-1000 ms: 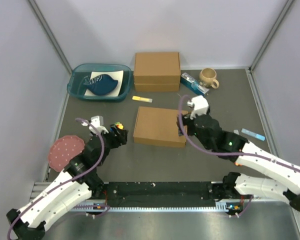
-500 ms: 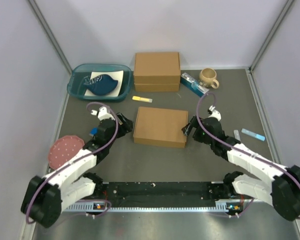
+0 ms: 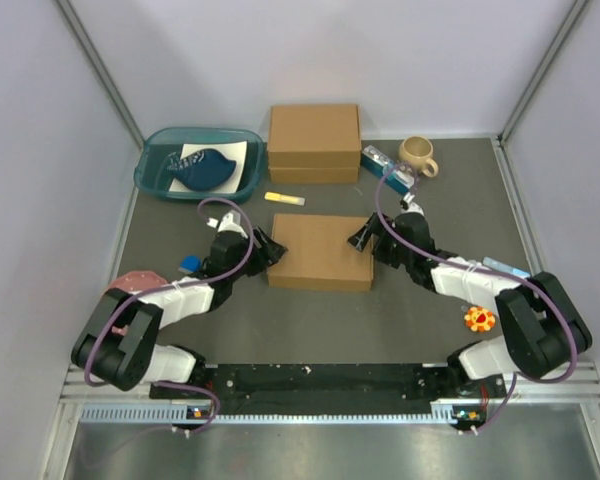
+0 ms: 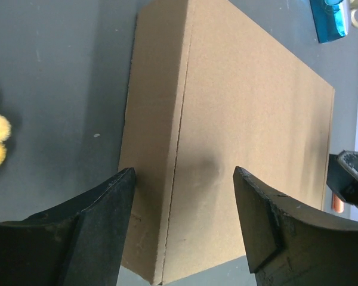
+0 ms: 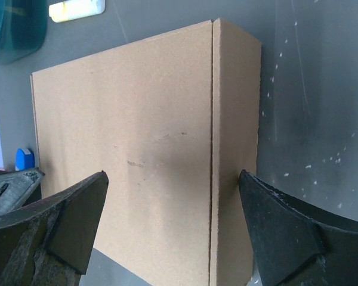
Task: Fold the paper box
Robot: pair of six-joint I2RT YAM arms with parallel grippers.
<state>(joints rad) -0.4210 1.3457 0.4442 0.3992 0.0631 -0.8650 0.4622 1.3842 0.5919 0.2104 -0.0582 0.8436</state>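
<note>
We see the plain brown box lying closed at mid-table. Our left gripper straddles its 9 o'clock edge, jaws apart; our right gripper straddles its 3 o'clock edge, likewise apart. At 1 o'clock, print on a blue packet is too small to read.

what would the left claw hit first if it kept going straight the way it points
The box: the open left claw points straight at its near end, which lies between its jaws. Depth is unclear, so it might skim over the top instead, toward the right claw beyond.
</note>
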